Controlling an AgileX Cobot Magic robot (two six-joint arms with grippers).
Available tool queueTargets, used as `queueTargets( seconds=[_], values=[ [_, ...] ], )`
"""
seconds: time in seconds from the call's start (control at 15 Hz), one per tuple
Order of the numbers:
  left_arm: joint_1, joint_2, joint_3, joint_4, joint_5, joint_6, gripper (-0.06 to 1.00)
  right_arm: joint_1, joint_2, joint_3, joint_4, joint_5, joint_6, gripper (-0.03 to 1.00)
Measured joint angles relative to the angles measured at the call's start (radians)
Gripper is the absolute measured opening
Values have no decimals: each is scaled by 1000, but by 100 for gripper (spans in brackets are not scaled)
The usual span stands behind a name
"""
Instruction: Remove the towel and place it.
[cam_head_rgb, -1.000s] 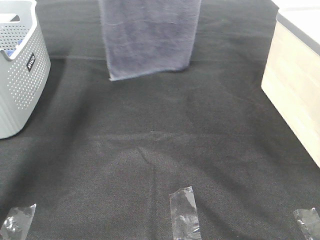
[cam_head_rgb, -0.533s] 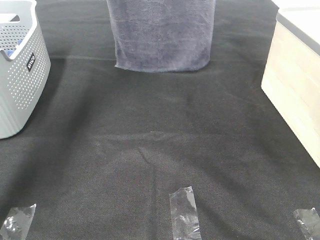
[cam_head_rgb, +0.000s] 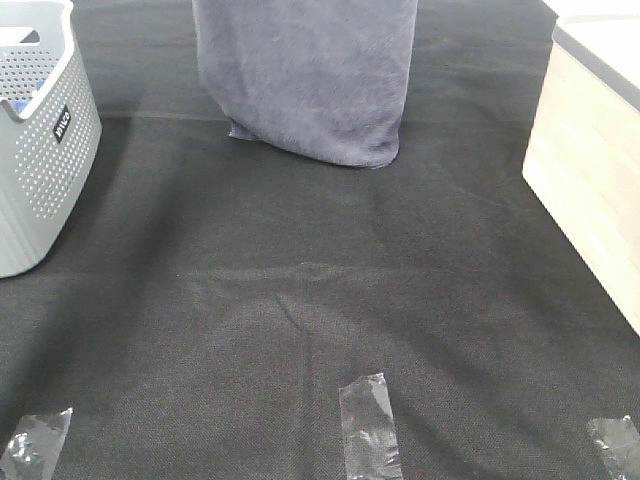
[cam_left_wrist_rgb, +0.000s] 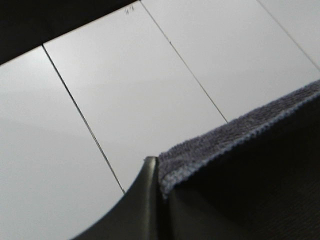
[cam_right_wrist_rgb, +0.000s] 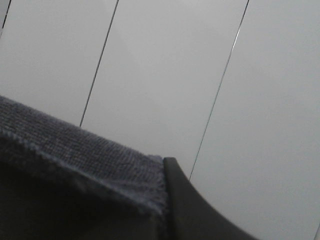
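Towel (cam_head_rgb: 305, 75), slate lavender terry, hung as a broad vertical sheet well to the right of the grey perforated basket (cam_head_rgb: 40, 130) and farther back than it, as the high camera saw it. Its upper part ran out of that view, so neither gripper showed there. Its lower hem sagged unevenly over the black table cloth (cam_head_rgb: 300, 300). The corner farther from the basket came nearer the camera than the corner closer to it. Whether the hem touched the cloth could not be told.

The left gripper (cam_left_wrist_rgb: 159, 170) was closed on the towel. In the left wrist view a stitched corner of the hem sat pinched right at the tip of a dark finger (cam_left_wrist_rgb: 140, 200), and the hem ran away from it in a straight line. The right gripper (cam_right_wrist_rgb: 164, 172) was likewise clamped on the towel, with a hemmed corner caught against its dark finger (cam_right_wrist_rgb: 190, 210). Behind both stood a pale panelled surface (cam_left_wrist_rgb: 125, 75) crossed by thin dark seams.

The basket stood on the cloth and carried a small black label (cam_head_rgb: 63, 125) on its side wall. Far across the cloth from the basket, past the towel, stood a light wooden box (cam_head_rgb: 585, 170) with a grey top. Strips of clear tape (cam_head_rgb: 370, 425) lay on the cloth nearer the camera than the basket, one just in front of it and the others spaced away to its right.
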Motion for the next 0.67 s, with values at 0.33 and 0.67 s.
queueTargets(
  seconds=[0.33,0.67],
  values=[
    [-66,1,0,37,337,-164,0,-1,-2,0,53,308,80,2],
    [-170,-45,0,-312,964,178,0,-7,-85,-1,169,706,92,2]
  ],
)
